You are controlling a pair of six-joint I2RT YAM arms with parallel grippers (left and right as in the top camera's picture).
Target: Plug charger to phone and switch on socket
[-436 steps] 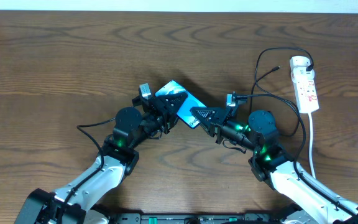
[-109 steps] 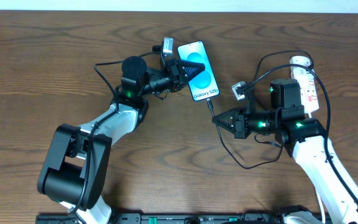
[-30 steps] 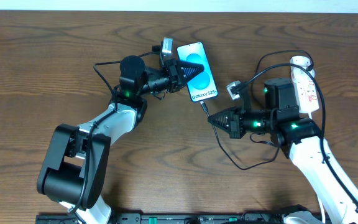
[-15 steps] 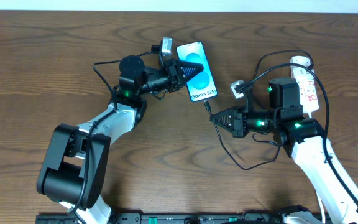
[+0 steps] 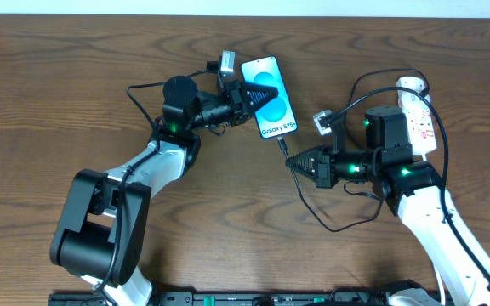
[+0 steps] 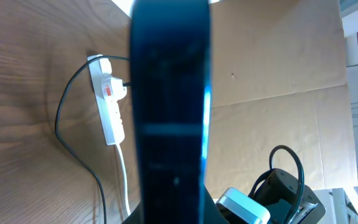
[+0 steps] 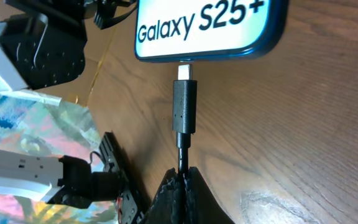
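A brown wood-grain counter [image 5: 58,85] carries everything, and the two white-and-black arms reach in over it from the near edge, the left one bending up towards the middle and the right one lying across the right side. The white elongated power strip, the socket [image 5: 424,110], lies lengthwise at the far right of the counter, partly covered by the right arm. In the left wrist view the socket [image 6: 109,106] shows a red switch near its far end, a white plug seated beside that switch, and a white cord trailing off its near end. The slim phone with a light blue screen, a darker blue circle and "Galaxy S25+" lettering [image 5: 279,115] is held over the middle of the counter's far part, its lettered end towards the right arm. The left hand [image 5: 258,95] is clamped on the phone from its left long side, black fingers reaching over the screen; the phone is held up off the counter. The right hand [image 5: 293,163] is pinched tight on the thin black charger cable [image 5: 330,228], just behind its connector, while the rest loops across the counter towards the socket. In the right wrist view the small black connector [image 7: 184,106] points straight at the phone's bottom edge [image 7: 210,25], its silver tip touching the port with bare metal showing.
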